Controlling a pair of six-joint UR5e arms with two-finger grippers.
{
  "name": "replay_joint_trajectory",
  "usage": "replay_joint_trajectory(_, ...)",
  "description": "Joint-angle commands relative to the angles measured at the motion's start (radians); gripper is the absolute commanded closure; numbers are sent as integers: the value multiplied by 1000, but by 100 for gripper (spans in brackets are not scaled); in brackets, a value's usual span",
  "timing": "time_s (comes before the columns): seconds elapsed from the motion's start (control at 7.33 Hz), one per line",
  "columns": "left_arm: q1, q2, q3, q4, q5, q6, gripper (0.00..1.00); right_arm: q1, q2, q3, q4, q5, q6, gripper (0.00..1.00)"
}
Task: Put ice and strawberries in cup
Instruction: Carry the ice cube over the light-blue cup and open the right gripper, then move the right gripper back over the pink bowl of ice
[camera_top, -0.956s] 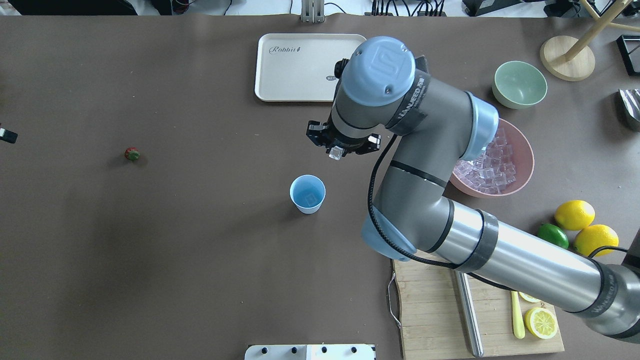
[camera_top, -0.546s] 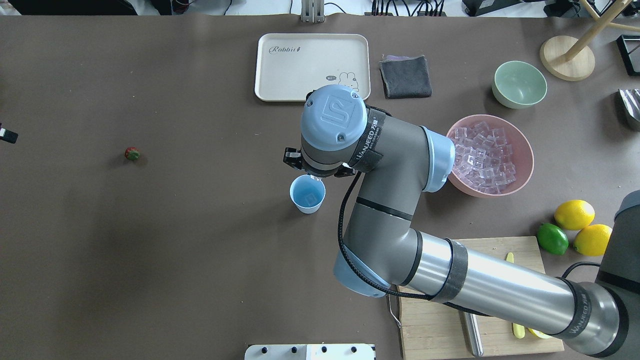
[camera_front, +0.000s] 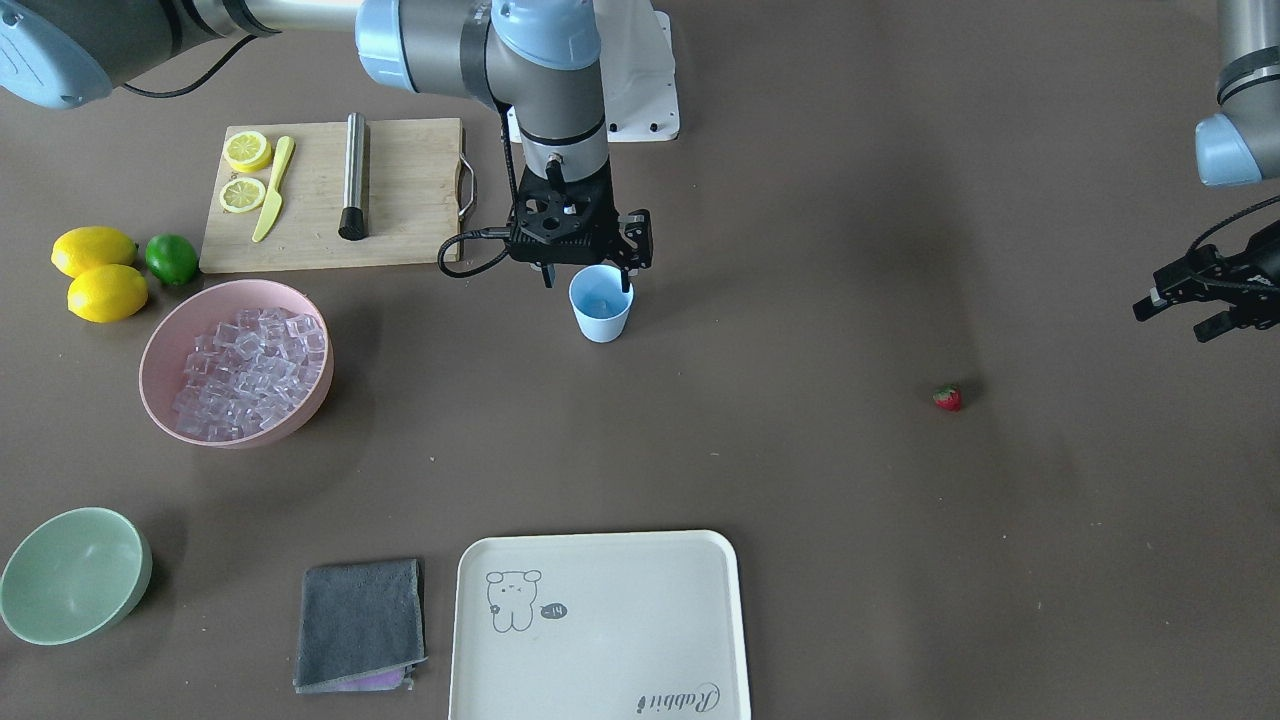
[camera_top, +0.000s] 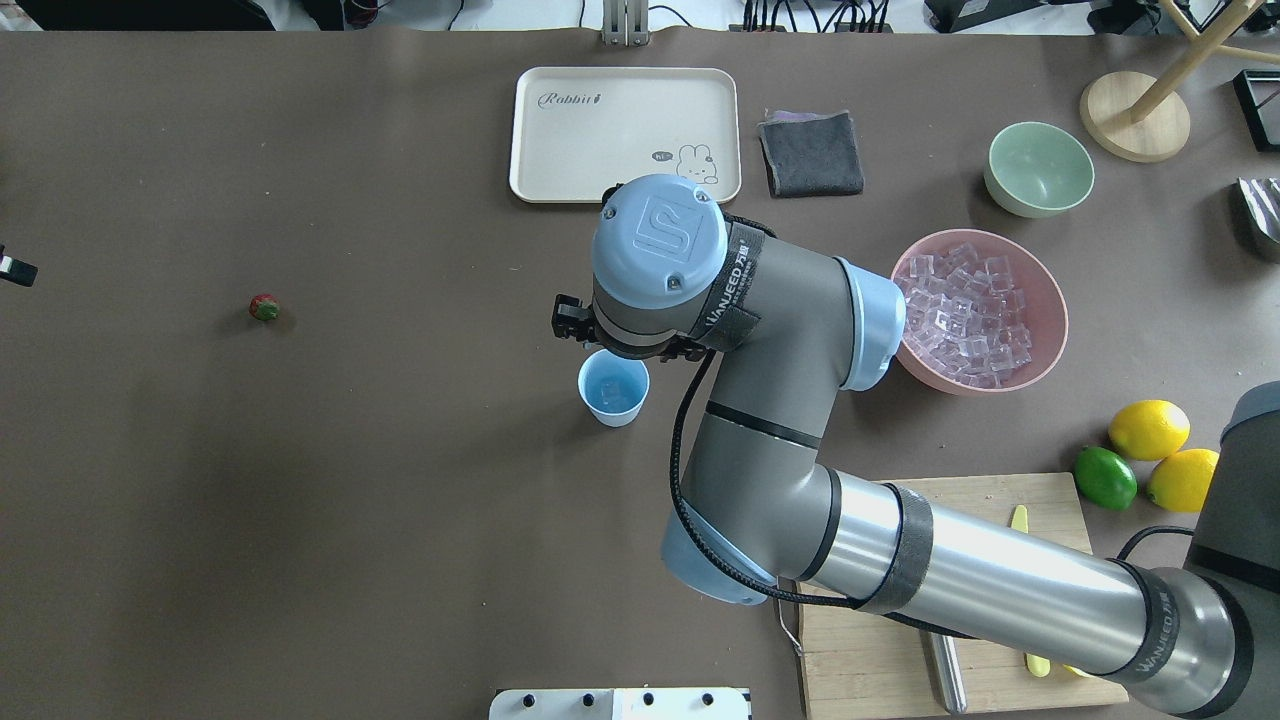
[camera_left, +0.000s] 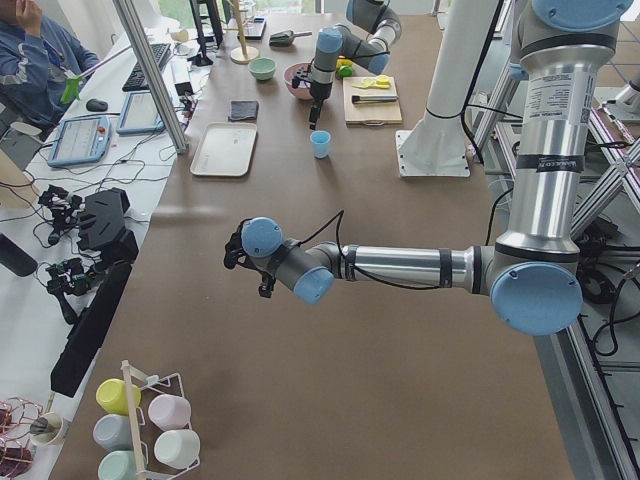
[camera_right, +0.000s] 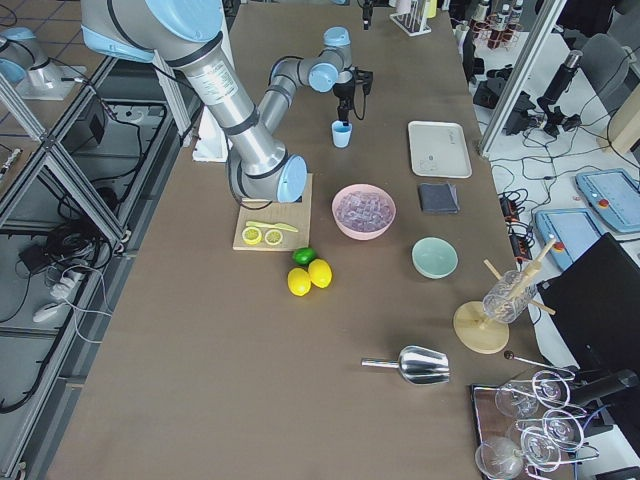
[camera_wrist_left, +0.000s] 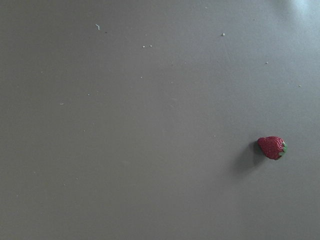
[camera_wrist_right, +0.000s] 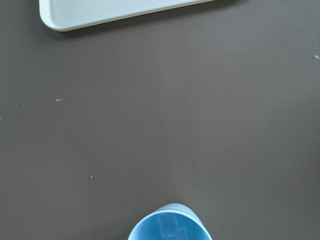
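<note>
The light blue cup (camera_front: 601, 310) stands upright mid-table, also in the overhead view (camera_top: 613, 392). Clear ice cubes lie inside it, as the right wrist view (camera_wrist_right: 170, 227) shows. My right gripper (camera_front: 588, 280) hangs just above the cup's rim, open and empty, its fingers spread on either side. The pile of ice (camera_front: 250, 368) fills the pink bowl (camera_front: 150, 365). The small red strawberry (camera_front: 947, 398) lies alone on the table, seen in the overhead view (camera_top: 264, 308) and the left wrist view (camera_wrist_left: 271, 147). My left gripper (camera_front: 1185, 308) hovers beside the strawberry, open and empty.
A cream tray (camera_top: 625, 135), a grey cloth (camera_top: 811, 153) and a pale green bowl (camera_top: 1038, 168) sit at the far side. A cutting board (camera_front: 335, 195) with lemon slices, a knife and a metal rod lies near the robot. Lemons and a lime (camera_top: 1105, 476) lie beside it.
My right gripper carried an ice cube left and toward the robot to above the cup, then opened. The cube now lies in the cup. The left arm has not moved.
</note>
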Motion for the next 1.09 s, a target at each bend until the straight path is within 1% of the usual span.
replay_joint_trajectory(0.0, 10, -5, 6, -1, 0, 0, 2, 65, -91, 43, 12, 38, -143, 0)
replay_joint_trajectory(0.14, 10, -5, 6, -1, 0, 0, 2, 122, -172, 98, 15, 88, -252, 0)
replay_joint_trajectory(0.27, 11, -5, 3, -1, 0, 0, 2, 180, -237, 130, 17, 146, -334, 0)
replay_joint_trajectory(0.41, 11, -5, 2, -2, 0, 0, 2, 222, -303, 154, 53, 173, -415, 0)
replay_joint_trajectory(0.68, 11, -5, 2, -2, 0, 1, 2, 292, -442, 154, 202, 278, -553, 0)
replay_joint_trajectory(0.82, 11, -5, 0, -2, 0, 1, 2, 318, -466, 155, 205, 300, -648, 0)
replay_joint_trajectory(0.96, 11, -5, 0, -2, 0, 1, 2, 329, -483, 154, 196, 300, -766, 0)
